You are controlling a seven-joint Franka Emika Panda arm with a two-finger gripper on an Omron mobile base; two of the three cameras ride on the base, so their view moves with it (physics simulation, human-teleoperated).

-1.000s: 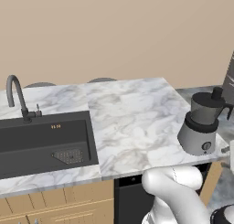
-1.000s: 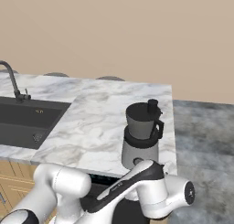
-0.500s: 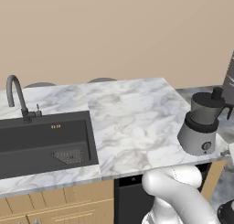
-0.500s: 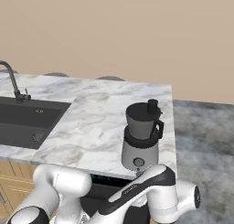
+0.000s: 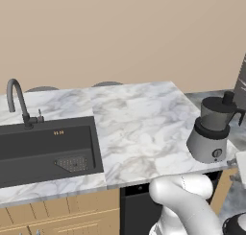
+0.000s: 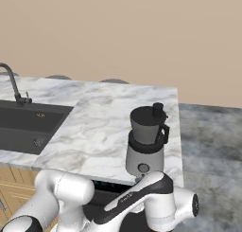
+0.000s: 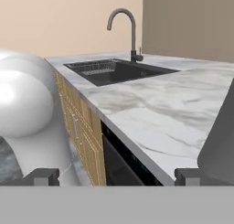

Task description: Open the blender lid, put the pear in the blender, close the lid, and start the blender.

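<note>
The blender [image 5: 208, 142] stands at the right end of the marble counter, near its front edge, also the blender [image 6: 145, 150] in the right base view. Its dark jar [image 6: 145, 127] is upright on the silvery base, with the black blender lid [image 6: 152, 112] sitting on top. The pear is out of view. My gripper [image 7: 116, 177] is open in the hand view, its fingertips [image 7: 43, 176] far apart with nothing between them. It hangs low in front of the counter's front edge and looks along it toward the sink. A grey shape [image 7: 220, 141] looms close on the right.
A dark sink [image 5: 48, 150] with a curved faucet [image 5: 17, 102] fills the counter's left part; sink [image 7: 119, 70] and faucet [image 7: 125, 31] appear far off in the hand view. Wooden cabinet fronts [image 7: 82, 131] and a dark appliance front [image 5: 137, 210] run under the counter [image 5: 137, 128].
The arm's forward link has sunk a little lower in front of the counter. The blender and its lid have not moved.
</note>
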